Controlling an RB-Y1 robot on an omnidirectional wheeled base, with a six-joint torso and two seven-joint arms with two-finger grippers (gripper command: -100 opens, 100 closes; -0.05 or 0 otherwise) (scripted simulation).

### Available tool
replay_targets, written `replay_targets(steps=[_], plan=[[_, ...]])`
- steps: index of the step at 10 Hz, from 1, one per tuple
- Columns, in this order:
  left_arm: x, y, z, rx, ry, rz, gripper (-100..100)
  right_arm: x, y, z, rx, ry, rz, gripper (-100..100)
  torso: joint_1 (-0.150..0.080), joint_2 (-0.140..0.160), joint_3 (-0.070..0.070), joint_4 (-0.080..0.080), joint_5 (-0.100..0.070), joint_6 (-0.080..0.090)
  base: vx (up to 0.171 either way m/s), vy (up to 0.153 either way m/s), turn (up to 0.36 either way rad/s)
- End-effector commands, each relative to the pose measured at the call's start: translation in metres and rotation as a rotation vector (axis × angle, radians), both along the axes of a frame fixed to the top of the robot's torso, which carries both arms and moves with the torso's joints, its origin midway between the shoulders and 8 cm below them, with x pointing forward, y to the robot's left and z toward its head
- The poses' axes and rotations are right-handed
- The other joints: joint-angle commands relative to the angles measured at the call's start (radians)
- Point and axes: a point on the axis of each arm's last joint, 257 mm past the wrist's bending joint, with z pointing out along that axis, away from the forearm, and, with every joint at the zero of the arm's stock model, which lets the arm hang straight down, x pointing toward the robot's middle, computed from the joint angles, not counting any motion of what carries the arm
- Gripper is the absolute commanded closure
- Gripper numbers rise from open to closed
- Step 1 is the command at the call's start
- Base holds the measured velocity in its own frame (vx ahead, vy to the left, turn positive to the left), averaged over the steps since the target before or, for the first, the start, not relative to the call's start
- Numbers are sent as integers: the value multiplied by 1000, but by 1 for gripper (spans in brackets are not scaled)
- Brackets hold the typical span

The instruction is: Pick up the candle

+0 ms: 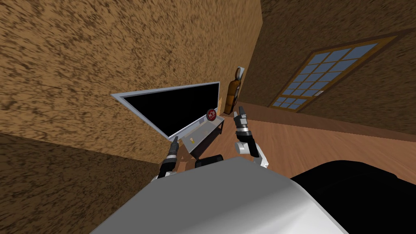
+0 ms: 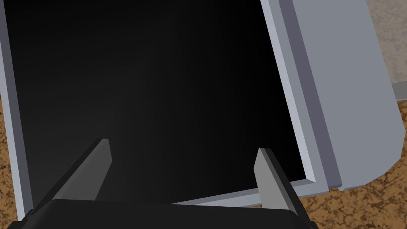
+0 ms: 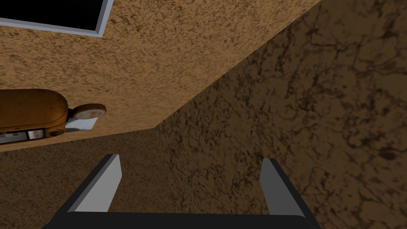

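The candle (image 1: pixel 191 141) (a small yellowish speck in the head view) sits on the grey table (image 1: pixel 206 130), below the black-screened television (image 1: pixel 178 106). The left pincer (image 2: pixel 183 144) hangs near it, blades wide apart, facing the screen. The right pincer (image 3: pixel 191 157), also spread wide, is raised beyond the table's far end, where a red round object (image 1: pixel 211 114) stands.

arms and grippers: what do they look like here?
Left gripper and right gripper match: two thin, light grey blade fingers on a dark box. Left arm is dark with grey bands; right arm adds white rounded segments. No cables or markings visible.
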Motion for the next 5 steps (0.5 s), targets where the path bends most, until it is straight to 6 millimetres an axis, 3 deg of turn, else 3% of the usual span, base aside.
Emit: replay_targets(steps=[1,5], plan=[[0,0,0,0,0,0,-100,0,0,0,0,0,0,0,0,0,0,0,0,0,-3,4,-11],[0,0,0,0,0,0,-100,0,0,0,0,0,0,0,0,0,0,0,0,0,-1,2,-4]])
